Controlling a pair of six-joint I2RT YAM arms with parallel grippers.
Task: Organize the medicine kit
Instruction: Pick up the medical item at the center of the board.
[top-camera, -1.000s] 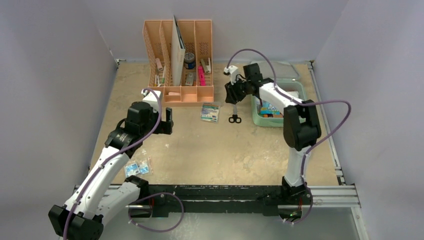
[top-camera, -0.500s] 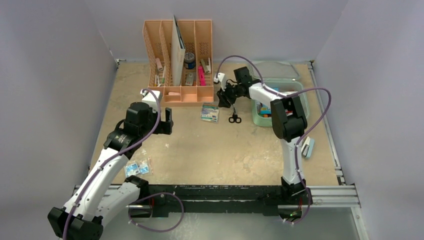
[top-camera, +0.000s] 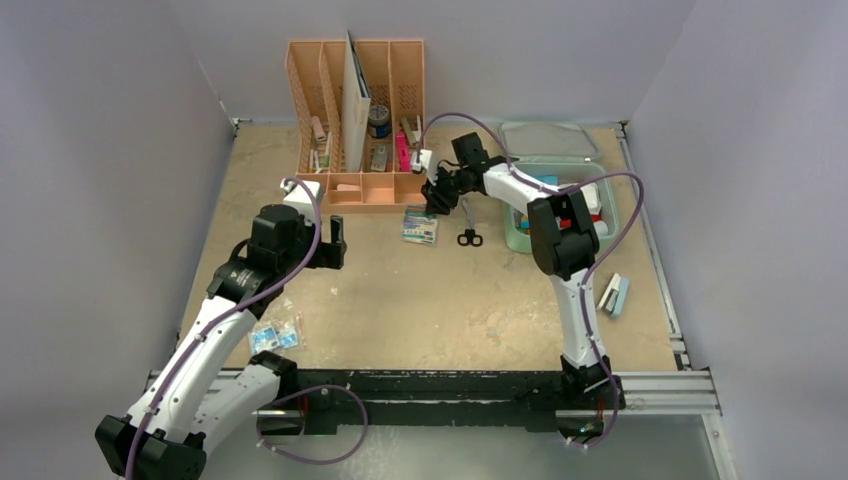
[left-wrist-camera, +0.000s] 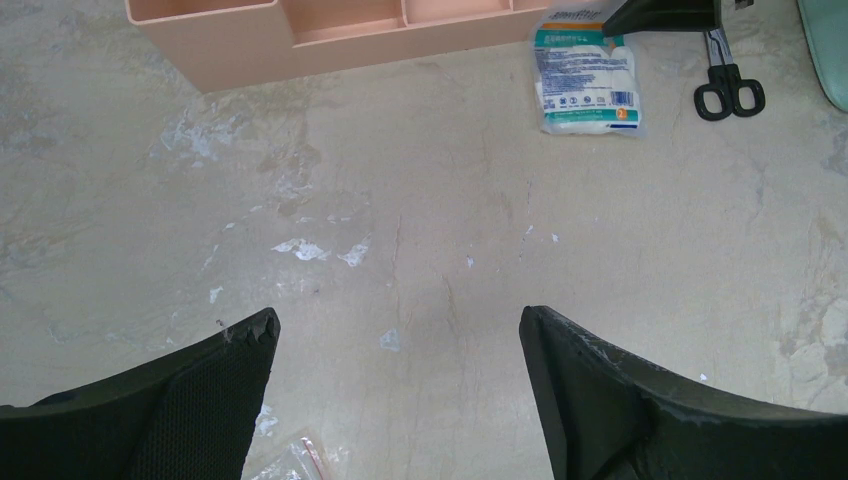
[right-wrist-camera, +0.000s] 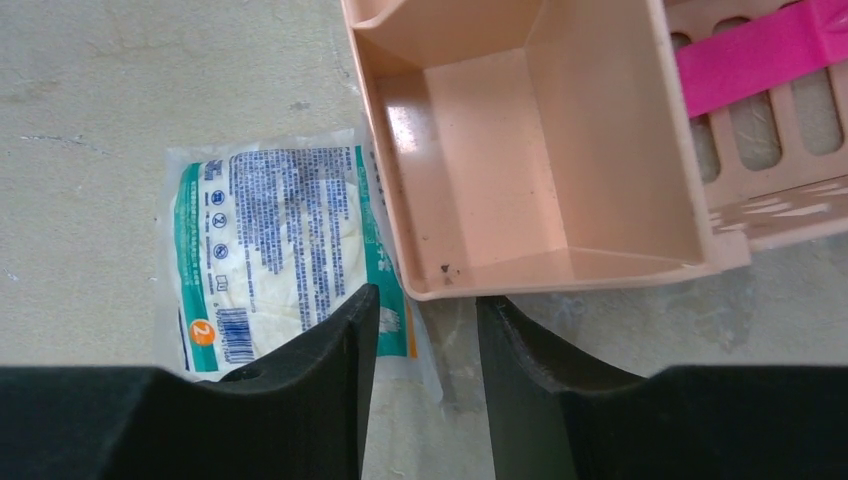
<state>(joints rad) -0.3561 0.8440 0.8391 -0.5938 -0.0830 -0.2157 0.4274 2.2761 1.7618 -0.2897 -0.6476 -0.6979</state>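
The mint-green medicine kit (top-camera: 516, 238) lies open at the back right, with several items inside and its lid (top-camera: 548, 138) hinged back. My right gripper (top-camera: 435, 195) reaches left of it, low over the table at the front corner of the peach organizer. In the right wrist view its jaws (right-wrist-camera: 425, 305) stand narrowly apart and empty, just beside a teal-and-white gauze packet (right-wrist-camera: 270, 250). The packet (top-camera: 421, 225) and black scissors (top-camera: 469, 237) lie between organizer and kit. My left gripper (top-camera: 337, 240) hovers wide open and empty (left-wrist-camera: 398, 325) over bare table.
The peach-orange slotted organizer (top-camera: 357, 120) stands at the back centre; its empty front compartment (right-wrist-camera: 530, 150) shows at the upper middle of the right wrist view. A clear packet with blue contents (top-camera: 274, 336) lies at front left. A small white-and-teal item (top-camera: 613, 294) lies at right front of the kit.
My right arm has shifted a little left and down at the organizer's front corner, beside the gauze packet, uncovering the small item at the right. My left arm has not moved.
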